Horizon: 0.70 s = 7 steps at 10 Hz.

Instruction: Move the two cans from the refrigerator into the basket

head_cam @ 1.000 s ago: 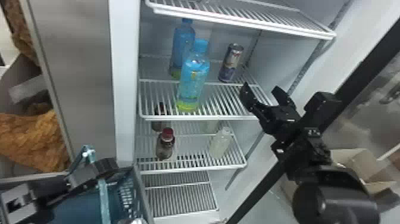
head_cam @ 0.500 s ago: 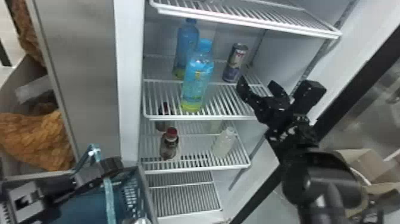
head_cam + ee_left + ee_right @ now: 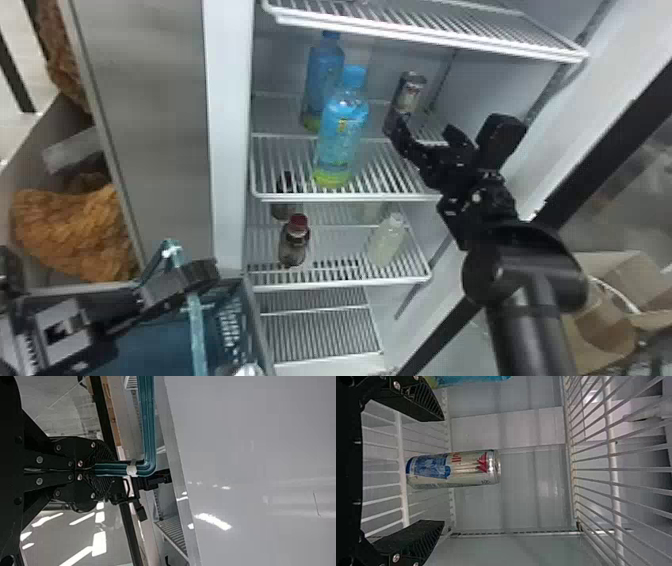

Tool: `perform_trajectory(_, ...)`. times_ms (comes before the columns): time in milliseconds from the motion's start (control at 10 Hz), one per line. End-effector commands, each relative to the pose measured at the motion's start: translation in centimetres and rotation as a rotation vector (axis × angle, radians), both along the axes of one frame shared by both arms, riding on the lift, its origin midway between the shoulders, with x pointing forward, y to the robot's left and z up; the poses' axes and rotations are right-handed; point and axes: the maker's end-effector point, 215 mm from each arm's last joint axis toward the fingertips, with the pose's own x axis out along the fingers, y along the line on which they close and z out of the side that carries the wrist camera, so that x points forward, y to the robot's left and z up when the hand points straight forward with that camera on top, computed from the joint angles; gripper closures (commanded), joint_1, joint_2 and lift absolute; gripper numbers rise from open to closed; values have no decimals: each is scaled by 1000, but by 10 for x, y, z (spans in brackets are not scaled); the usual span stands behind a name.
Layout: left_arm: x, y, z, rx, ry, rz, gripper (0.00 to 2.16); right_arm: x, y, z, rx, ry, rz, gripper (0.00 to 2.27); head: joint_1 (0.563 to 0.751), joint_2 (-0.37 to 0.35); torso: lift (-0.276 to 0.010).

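The can point(image 3: 411, 92) stands upright on the refrigerator's middle-upper shelf, beside the blue bottles. My right gripper point(image 3: 423, 132) is open just in front of it. In the right wrist view, the silver and blue can point(image 3: 468, 469) lies between the lines of the two spread fingers of the right gripper point(image 3: 443, 470), untouched. At the lower left, my left gripper point(image 3: 187, 287) holds the teal handle point(image 3: 198, 332) of the basket point(image 3: 260, 332). Seen from the left wrist, the left gripper point(image 3: 104, 469) is clamped on that handle point(image 3: 148, 427). A shiny silver top point(image 3: 247, 370) shows inside the basket.
Two blue bottles point(image 3: 345, 125) stand left of the can. Shelf wires point(image 3: 430, 42) run above it. Lower down are dark bottles point(image 3: 294, 245) and pale ones point(image 3: 386, 242). The refrigerator's side wall point(image 3: 520, 95) rises right of the right gripper.
My right gripper has moved forward and inward over the shelf, up to the can, staying open. The left gripper keeps its hold on the basket handle.
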Motion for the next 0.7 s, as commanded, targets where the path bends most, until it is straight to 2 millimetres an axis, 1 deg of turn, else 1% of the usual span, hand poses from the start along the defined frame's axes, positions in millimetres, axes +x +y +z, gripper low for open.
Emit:
perform_trajectory(0, 1, -1, 0, 0, -2, 0, 1197, 14, 2, 0, 2, 7, -1, 121, 686, -275, -35)
perform_trajectory(200, 3, -1, 1, -1, -3, -1, 1197, 25, 6, -3, 9, 19, -5, 122, 676, -267, -35)
perform_trajectory(300, 4, -1, 1, -2, -4, -1, 1197, 32, 5, -6, 3, 29, -12, 122, 675, -265, -35)
perform_trajectory(400, 4, -2, 1, -3, -2, -3, 1197, 40, 1, -10, -8, 43, -21, 122, 673, -262, -35)
perform_trajectory(600, 5, -3, 1, -5, -3, -4, 1197, 51, -1, -10, -11, 53, -27, 121, 667, -263, -35)
